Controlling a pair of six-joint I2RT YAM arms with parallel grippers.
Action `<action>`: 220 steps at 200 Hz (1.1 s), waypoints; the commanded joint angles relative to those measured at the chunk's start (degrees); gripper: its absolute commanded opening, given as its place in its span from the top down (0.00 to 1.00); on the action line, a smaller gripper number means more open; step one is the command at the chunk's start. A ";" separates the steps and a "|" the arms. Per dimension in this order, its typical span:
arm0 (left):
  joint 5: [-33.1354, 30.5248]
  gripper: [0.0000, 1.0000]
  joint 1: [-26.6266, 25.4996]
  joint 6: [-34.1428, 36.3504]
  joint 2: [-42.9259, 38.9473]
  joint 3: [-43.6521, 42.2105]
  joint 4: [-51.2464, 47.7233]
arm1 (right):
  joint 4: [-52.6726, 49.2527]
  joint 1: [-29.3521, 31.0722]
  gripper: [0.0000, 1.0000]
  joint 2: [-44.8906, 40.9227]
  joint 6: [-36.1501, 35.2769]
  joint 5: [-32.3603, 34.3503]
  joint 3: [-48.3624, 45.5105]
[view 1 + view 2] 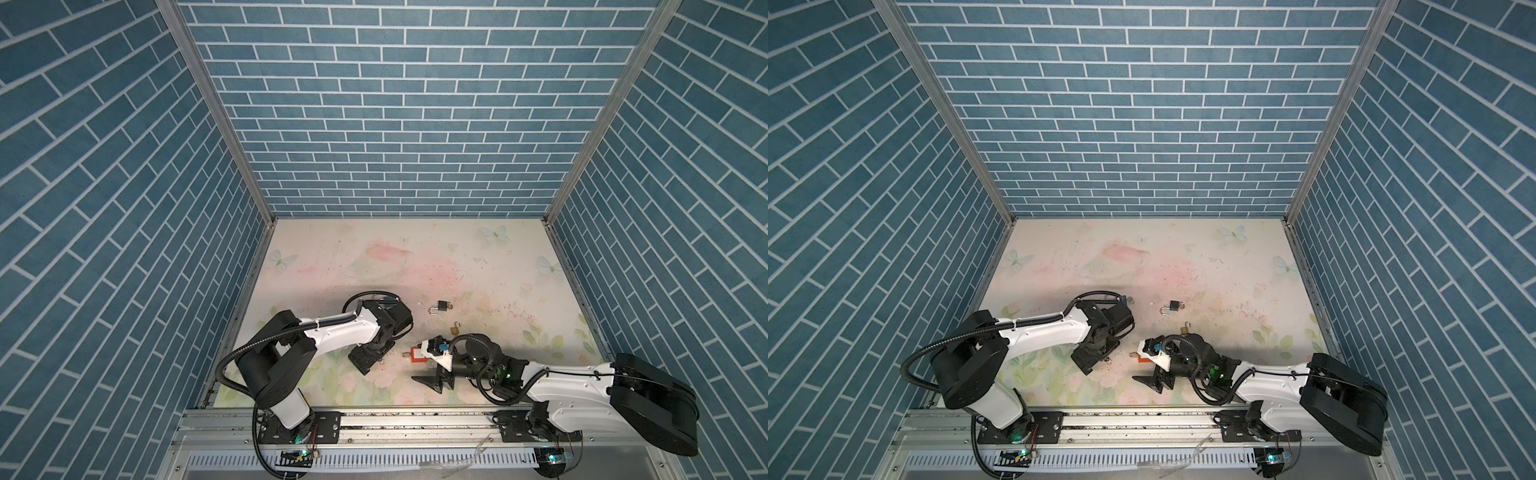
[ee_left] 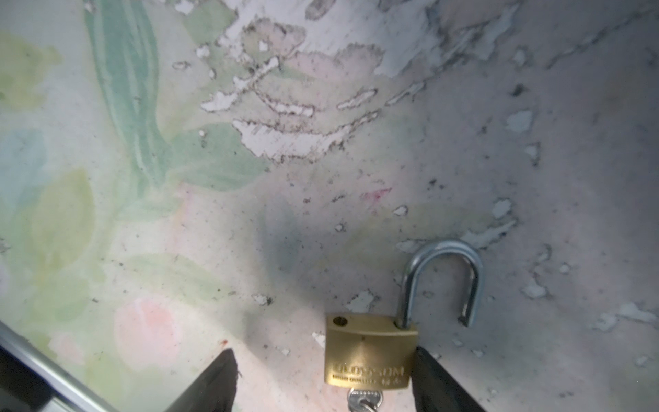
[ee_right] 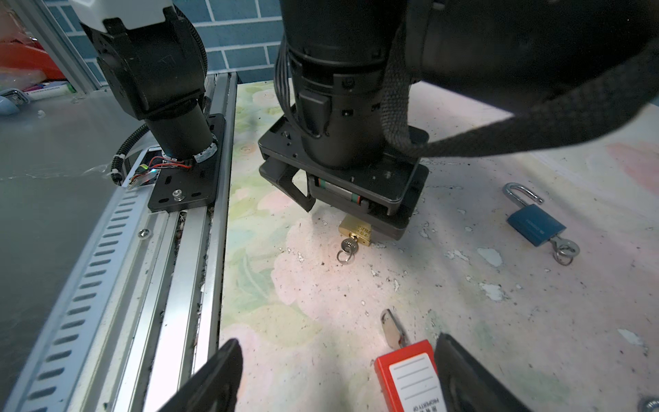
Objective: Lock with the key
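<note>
A brass padlock (image 2: 371, 356) lies flat on the floral mat with its shackle (image 2: 442, 278) swung open and a silver key (image 2: 363, 399) in its keyhole. My left gripper (image 2: 322, 356) points down over it, open. One fingertip (image 2: 428, 367) touches the lock's side and the other stands well clear. From the right wrist view the same padlock (image 3: 354, 230) and key (image 3: 348, 246) show under the left gripper. My right gripper (image 3: 337, 340) is open low over the mat, with a red padlock (image 3: 410, 378) beside one finger. Both top views show the left gripper (image 1: 368, 361) and the right gripper (image 1: 422, 370).
A blue padlock (image 3: 535, 224) with an open shackle and a keyed ring lies further out on the mat; in a top view the left arm partly hides it. A small brass lock (image 1: 455, 330) sits near the right wrist. The aluminium rail (image 3: 185, 249) borders the mat.
</note>
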 commanded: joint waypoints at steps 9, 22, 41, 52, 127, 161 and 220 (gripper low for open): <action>-0.83 0.23 -0.46 -0.05 1.62 1.09 -0.91 | 0.48 0.56 0.15 0.75 -3.00 0.59 0.85; -0.68 0.24 -0.37 0.04 1.89 1.04 -0.69 | 0.47 0.56 0.15 0.83 -3.09 0.72 0.85; -0.75 0.27 -0.37 0.24 2.12 1.09 -0.07 | 0.36 0.56 0.15 0.76 -3.08 0.98 0.96; -0.75 0.27 -0.44 0.39 2.27 1.13 0.15 | 0.18 0.56 0.15 0.67 -3.09 1.08 0.98; -0.44 0.43 -0.38 1.44 2.92 0.65 1.79 | -0.75 0.56 0.15 0.89 -3.03 2.03 1.65; -1.03 0.50 -0.37 1.01 1.51 -0.52 2.47 | -1.15 0.56 0.15 1.29 -2.93 2.20 1.99; -2.11 0.62 -0.46 2.02 0.34 -2.11 3.76 | -2.43 0.52 0.15 1.14 -2.65 3.52 2.72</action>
